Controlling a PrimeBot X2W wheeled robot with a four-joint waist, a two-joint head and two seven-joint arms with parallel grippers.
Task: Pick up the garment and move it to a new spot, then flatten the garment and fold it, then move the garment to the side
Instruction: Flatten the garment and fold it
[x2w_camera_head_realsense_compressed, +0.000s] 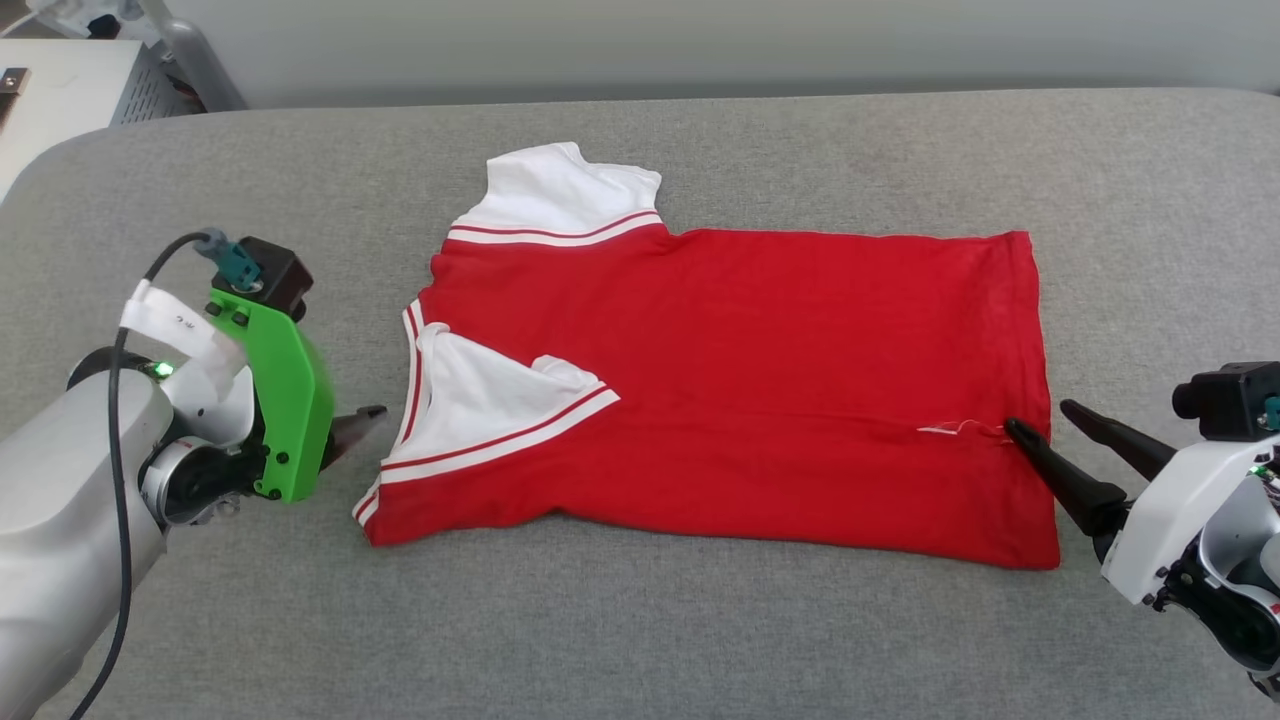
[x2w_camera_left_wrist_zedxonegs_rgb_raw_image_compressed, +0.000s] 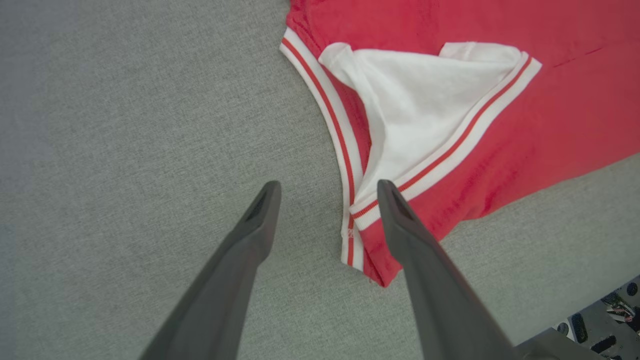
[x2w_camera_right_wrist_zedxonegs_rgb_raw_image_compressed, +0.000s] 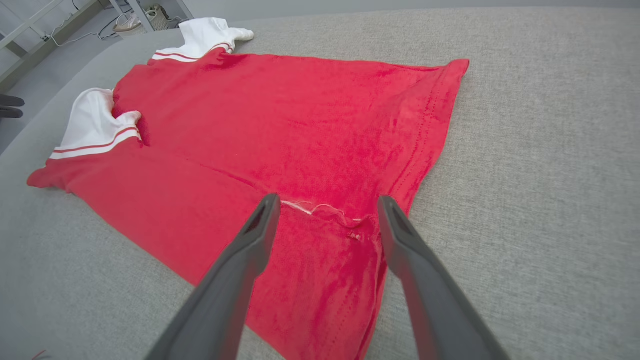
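The garment (x2w_camera_head_realsense_compressed: 760, 370) is a red T-shirt with white sleeves and striped trim, lying on the grey surface with its near long edge folded up over the body. One white sleeve (x2w_camera_head_realsense_compressed: 560, 195) sticks out at the far side, the other (x2w_camera_head_realsense_compressed: 490, 405) lies folded on the red cloth. My left gripper (x2w_camera_left_wrist_zedxonegs_rgb_raw_image_compressed: 327, 192) is open beside the collar end (x2w_camera_left_wrist_zedxonegs_rgb_raw_image_compressed: 352, 235), holding nothing. My right gripper (x2w_camera_right_wrist_zedxonegs_rgb_raw_image_compressed: 325, 205) is open over the hem end (x2w_camera_right_wrist_zedxonegs_rgb_raw_image_compressed: 345, 220), where a white thread shows, holding nothing. In the head view the right fingers (x2w_camera_head_realsense_compressed: 1050, 465) reach the hem.
The grey padded surface (x2w_camera_head_realsense_compressed: 640, 620) stretches wide in front of and behind the shirt. A pale metal cabinet (x2w_camera_head_realsense_compressed: 70, 90) stands beyond the far left corner. Floor and frame legs (x2w_camera_right_wrist_zedxonegs_rgb_raw_image_compressed: 45, 25) show past the far edge in the right wrist view.
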